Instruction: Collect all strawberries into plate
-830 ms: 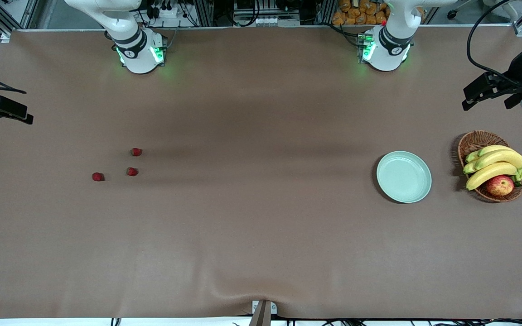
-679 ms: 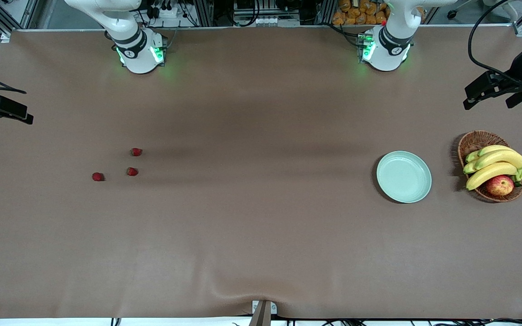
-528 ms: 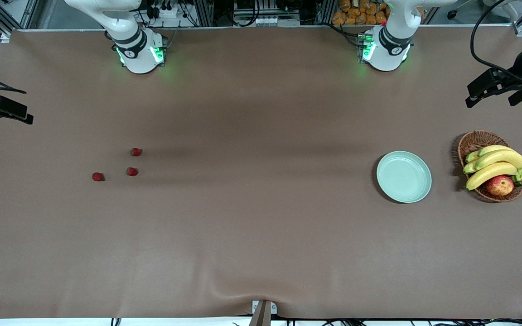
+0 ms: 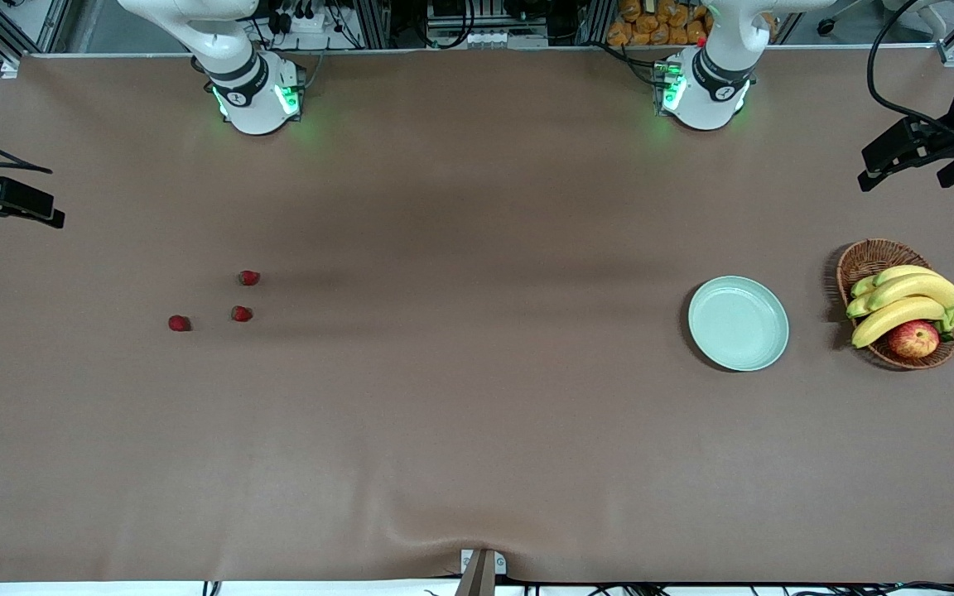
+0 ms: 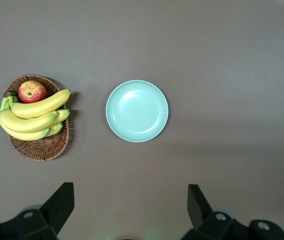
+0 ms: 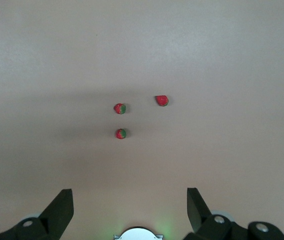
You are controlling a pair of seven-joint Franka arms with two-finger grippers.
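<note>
Three strawberries lie loose on the brown table toward the right arm's end: one (image 4: 249, 278), one (image 4: 241, 314) and one (image 4: 180, 323). The right wrist view shows them as one (image 6: 119, 108), one (image 6: 120, 133) and one (image 6: 162, 100). The pale mint-green plate (image 4: 738, 323) sits bare toward the left arm's end and also shows in the left wrist view (image 5: 136, 111). My right gripper (image 4: 12, 218) hangs open and empty over its table end (image 6: 129, 210), apart from the berries. My left gripper (image 4: 901, 184) hangs open and empty over its table end (image 5: 130, 210), apart from the plate.
A brown wicker basket (image 4: 868, 258) with bananas (image 4: 908, 300) and a red-yellow apple (image 4: 913, 338) stands beside the plate, closer to the left arm's end. It also shows in the left wrist view (image 5: 41, 147). A small fixture (image 4: 481, 567) sits at the table edge nearest the front camera.
My left gripper has drifted a little toward its end of the table and the robots' edge. The right gripper has barely shifted. The berries and plate have not moved.
</note>
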